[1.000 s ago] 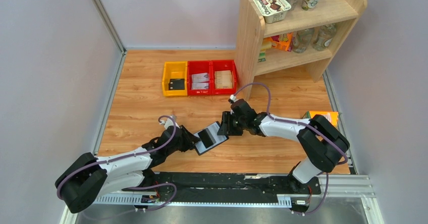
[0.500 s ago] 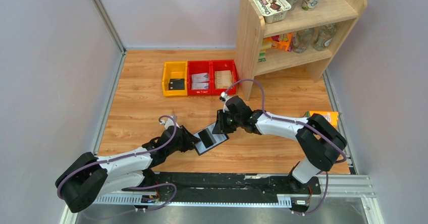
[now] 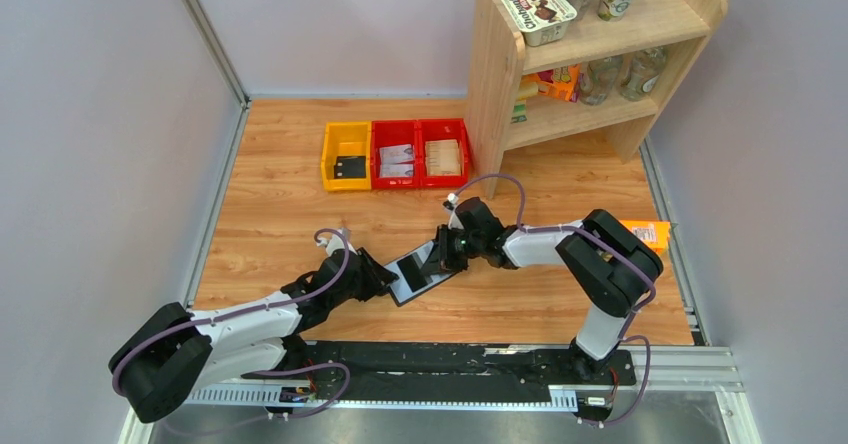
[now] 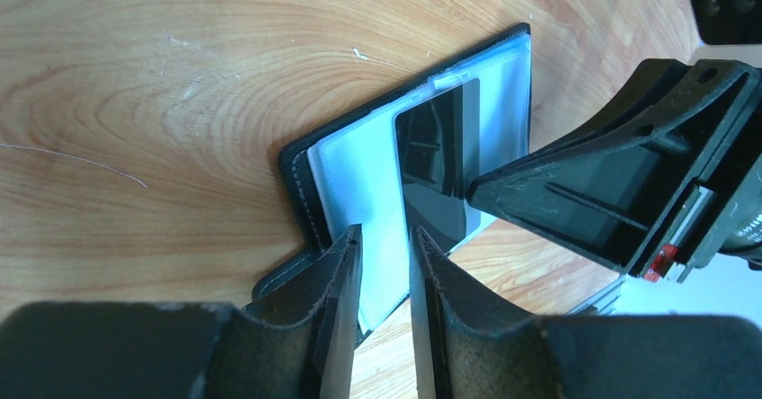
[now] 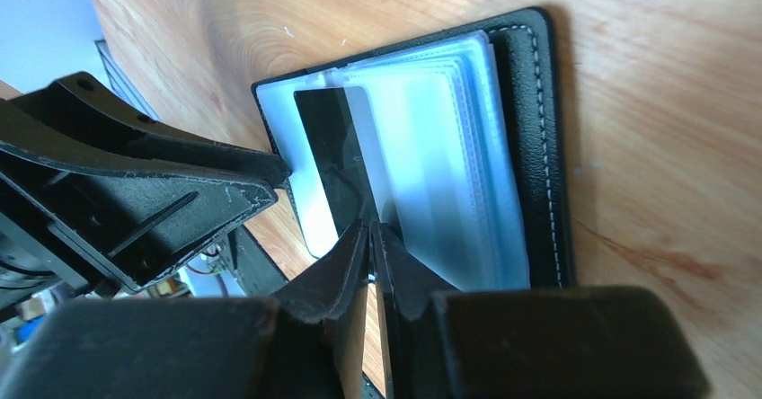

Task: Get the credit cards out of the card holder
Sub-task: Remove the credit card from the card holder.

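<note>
The card holder (image 3: 428, 275) lies open on the wood between the two arms, pale slotted sleeves up (image 4: 359, 174) (image 5: 539, 147). One black credit card (image 4: 436, 170) (image 5: 331, 143) sits in a sleeve with one end sticking out. My right gripper (image 3: 447, 254) (image 5: 370, 237) comes in from the right, its jaws pinched together on that card's near end. My left gripper (image 3: 384, 278) (image 4: 386, 264) is at the holder's left edge. Its fingers (image 4: 346, 273) stand narrowly apart with a pale sleeve page between them.
A yellow bin (image 3: 347, 156) and two red bins (image 3: 420, 152) stand at the back. A wooden shelf (image 3: 590, 54) with cups and bottles is at the back right. An orange carton (image 3: 648, 232) lies by the right wall.
My right gripper has moved left and down to the holder and closed its jaws on the black card. The left arm and the holder have hardly moved.
</note>
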Controlling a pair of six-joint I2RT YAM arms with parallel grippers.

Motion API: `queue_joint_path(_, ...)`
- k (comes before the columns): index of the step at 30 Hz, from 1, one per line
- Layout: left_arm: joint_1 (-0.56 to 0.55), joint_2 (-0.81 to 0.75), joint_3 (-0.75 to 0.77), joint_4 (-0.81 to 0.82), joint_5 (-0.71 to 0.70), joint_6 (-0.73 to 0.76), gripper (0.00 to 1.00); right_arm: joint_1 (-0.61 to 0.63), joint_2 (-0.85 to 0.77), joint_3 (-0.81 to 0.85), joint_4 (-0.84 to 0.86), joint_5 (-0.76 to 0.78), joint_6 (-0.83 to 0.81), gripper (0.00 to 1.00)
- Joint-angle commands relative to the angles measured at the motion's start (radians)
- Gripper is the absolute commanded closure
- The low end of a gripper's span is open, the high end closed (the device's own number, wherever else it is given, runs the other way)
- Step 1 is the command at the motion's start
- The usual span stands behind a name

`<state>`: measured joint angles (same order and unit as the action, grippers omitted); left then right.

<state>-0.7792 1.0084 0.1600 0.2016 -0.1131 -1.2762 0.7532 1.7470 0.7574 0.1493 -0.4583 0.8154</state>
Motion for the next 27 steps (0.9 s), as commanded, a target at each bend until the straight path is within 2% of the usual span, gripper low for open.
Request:
queue_joint_path(1,-0.003,-0.011,0.019,0.016,0.004,0.009,0.65,-0.041,0.04,-0.061,0.012,0.007,0.045,0.85)
queue_joint_path(9,-0.003,0.001,0.024,0.032,0.013,0.011,0.64,-0.061,0.025,-0.101,0.099,-0.052,0.08,0.84)
queue_joint_path(19,-0.002,0.013,0.044,0.032,0.03,0.024,0.64,-0.063,-0.113,-0.026,0.003,-0.039,-0.001,0.8)
queue_joint_path(27,-0.003,0.041,0.055,0.056,0.046,0.031,0.64,-0.063,-0.061,-0.036,-0.005,-0.017,-0.007,0.81)
